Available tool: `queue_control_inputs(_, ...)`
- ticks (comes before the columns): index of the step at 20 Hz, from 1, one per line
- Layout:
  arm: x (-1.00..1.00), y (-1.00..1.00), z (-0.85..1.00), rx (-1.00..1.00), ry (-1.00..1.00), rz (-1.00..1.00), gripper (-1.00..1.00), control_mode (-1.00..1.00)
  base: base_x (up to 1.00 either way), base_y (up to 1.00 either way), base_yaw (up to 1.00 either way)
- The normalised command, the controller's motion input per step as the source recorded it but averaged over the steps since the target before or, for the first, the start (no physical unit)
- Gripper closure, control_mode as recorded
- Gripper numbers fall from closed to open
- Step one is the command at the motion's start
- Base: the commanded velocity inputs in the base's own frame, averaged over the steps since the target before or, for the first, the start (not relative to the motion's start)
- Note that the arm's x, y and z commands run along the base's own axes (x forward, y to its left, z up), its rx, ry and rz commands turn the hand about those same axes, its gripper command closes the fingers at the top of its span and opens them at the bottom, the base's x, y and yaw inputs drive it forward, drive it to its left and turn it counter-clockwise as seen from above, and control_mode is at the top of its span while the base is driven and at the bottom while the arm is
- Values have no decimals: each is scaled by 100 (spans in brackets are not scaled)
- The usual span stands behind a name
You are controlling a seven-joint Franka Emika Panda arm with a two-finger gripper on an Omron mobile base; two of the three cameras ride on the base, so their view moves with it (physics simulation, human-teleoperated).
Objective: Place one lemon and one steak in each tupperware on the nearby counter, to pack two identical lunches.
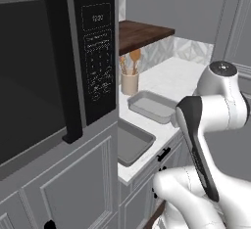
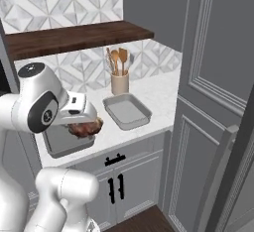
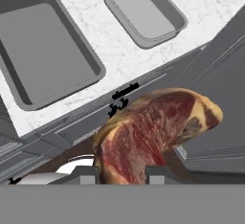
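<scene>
Steak, a red marbled raw slab (image 3: 153, 132), hung clenched between the two dark fingertips of the gripper (image 3: 122, 173), above the front edge of the white stone-like counter (image 2: 158, 94), near two empty grey rectangular tupperware trays (image 3: 45, 50) (image 3: 143, 12) lying side by side.

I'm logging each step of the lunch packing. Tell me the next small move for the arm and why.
Probably carry the steak forward over the nearer tupperware and lower it in. The gripper is shut on the steak, which hangs out past the counter edge, above the cabinet fronts. Both that container and the farther tupperware look empty, so either would do; the nearer needs less travel.
</scene>
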Motion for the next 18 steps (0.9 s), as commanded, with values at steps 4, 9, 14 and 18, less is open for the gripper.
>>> queue_control_inputs(4, 50, -18, 0, 1, 0, 15, 100, -100, 38, -7, 11)
queue_control_inputs(9, 100, -53, -9, 1, 0, 28, 100, -100, 0, 0, 0)
queue_control_inputs(14, 99, -81, -2, 0, 7, 10, 100, -100, 0, 0, 0)
queue_control_inputs(18, 100, -34, -10, 0, 12, 3, 100, -100, 0, 0, 0)
